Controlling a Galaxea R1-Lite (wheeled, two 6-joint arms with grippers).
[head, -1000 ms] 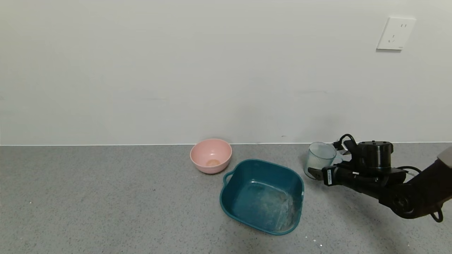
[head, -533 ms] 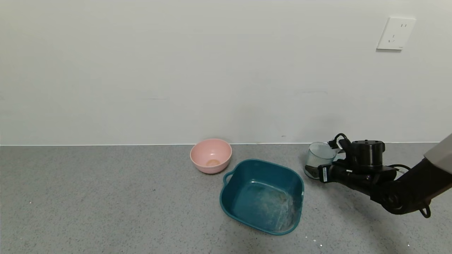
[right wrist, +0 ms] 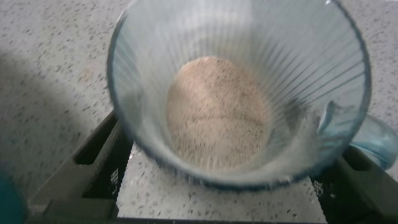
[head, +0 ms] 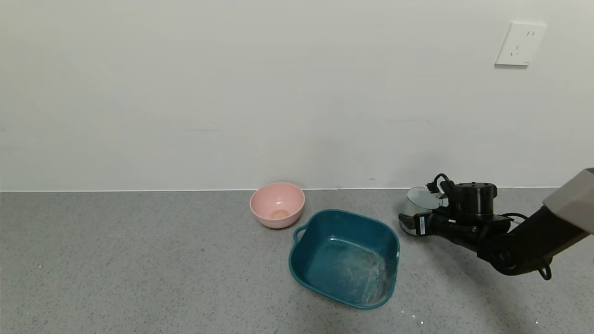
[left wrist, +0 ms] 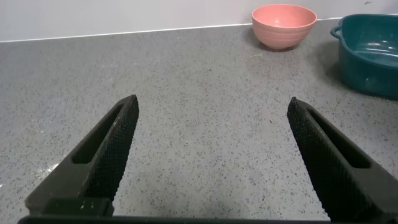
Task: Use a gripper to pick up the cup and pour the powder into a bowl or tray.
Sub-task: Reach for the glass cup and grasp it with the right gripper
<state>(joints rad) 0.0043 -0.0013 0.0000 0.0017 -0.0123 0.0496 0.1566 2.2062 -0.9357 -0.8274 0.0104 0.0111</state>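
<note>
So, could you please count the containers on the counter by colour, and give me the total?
Pink: 1, the pink bowl.
Dark teal: 1, the tub with a loop handle.
Transparent pale blue-green: 1, the cup, with powder inside, between the right gripper fingers.
Total: 3 containers.

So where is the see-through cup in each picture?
Head view: the cup stands right of the teal tub, at the right gripper.
Left wrist view: not in it.
Right wrist view: fills the picture, powder inside.
Shared landmark: the speckled grey counter.
</note>
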